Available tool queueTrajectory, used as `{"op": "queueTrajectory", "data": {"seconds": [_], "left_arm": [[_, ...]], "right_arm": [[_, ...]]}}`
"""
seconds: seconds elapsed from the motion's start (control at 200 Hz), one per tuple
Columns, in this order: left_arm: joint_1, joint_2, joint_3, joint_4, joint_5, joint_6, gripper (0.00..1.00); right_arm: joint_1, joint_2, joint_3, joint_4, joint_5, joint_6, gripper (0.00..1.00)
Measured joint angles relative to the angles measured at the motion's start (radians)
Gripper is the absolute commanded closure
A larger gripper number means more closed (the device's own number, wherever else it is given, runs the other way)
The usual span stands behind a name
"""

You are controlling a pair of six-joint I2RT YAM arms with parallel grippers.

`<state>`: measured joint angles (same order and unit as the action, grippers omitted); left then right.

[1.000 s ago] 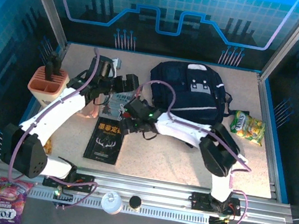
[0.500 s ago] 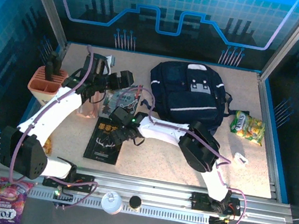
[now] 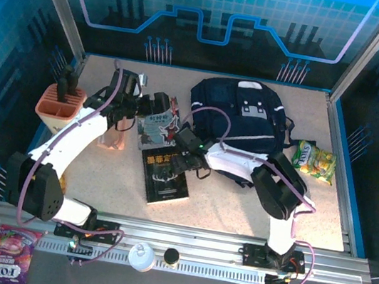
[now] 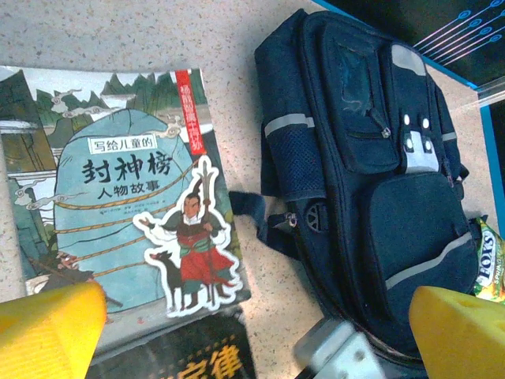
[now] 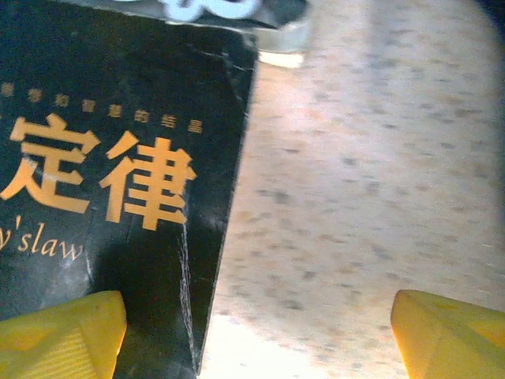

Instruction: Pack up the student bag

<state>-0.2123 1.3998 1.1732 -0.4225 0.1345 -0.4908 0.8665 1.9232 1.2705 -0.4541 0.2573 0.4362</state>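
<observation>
Bag (image 3: pixel 240 118) lay on table (image 3: pixel 323 206) — picture book (image 4: pixel 118 205) beside it, left fingers (image 4: pixel 47 332) spread above; right fingers (image 5: pixel 63 332) spread over black book (image 3: pixel 165 175) nearby.

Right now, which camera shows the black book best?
Top external: nearly the whole black book shows, lying flat. Right wrist gives a close-up of one edge with orange lettering; left wrist catches a sliver at the bottom.
</observation>
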Motion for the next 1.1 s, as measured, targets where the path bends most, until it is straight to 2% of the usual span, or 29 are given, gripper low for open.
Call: {"op": "queueTrajectory", "data": {"seconds": [0.19,0.36,0.58,0.7,0.95,1.096], "left_arm": [[0.000,0.003,-0.040,-0.025,0.002,-0.003,0.02],[0.000,-0.014,-0.201,-0.067,0.035,-0.048,0.08],[-0.003,-0.068,-0.432,-0.066,0.080,-0.156,0.24],[-0.003,-0.071,-0.500,-0.033,0.114,-0.206,0.38],[-0.006,-0.034,-0.542,0.076,0.163,-0.284,0.49],[-0.018,-0.012,-0.557,0.125,0.179,-0.312,0.50]], "right_arm": [[-0.017,-0.105,-0.070,0.024,-0.074,0.063,0.19],[-0.046,-0.149,-0.093,0.071,-0.168,0.146,0.30],[-0.082,-0.066,-0.058,0.061,-0.229,0.190,0.51],[-0.083,-0.017,-0.034,0.042,-0.245,0.201,0.58],[-0.093,-0.002,-0.019,0.031,-0.273,0.200,0.64],[-0.100,0.023,0.000,0.019,-0.296,0.201,0.65]]}}
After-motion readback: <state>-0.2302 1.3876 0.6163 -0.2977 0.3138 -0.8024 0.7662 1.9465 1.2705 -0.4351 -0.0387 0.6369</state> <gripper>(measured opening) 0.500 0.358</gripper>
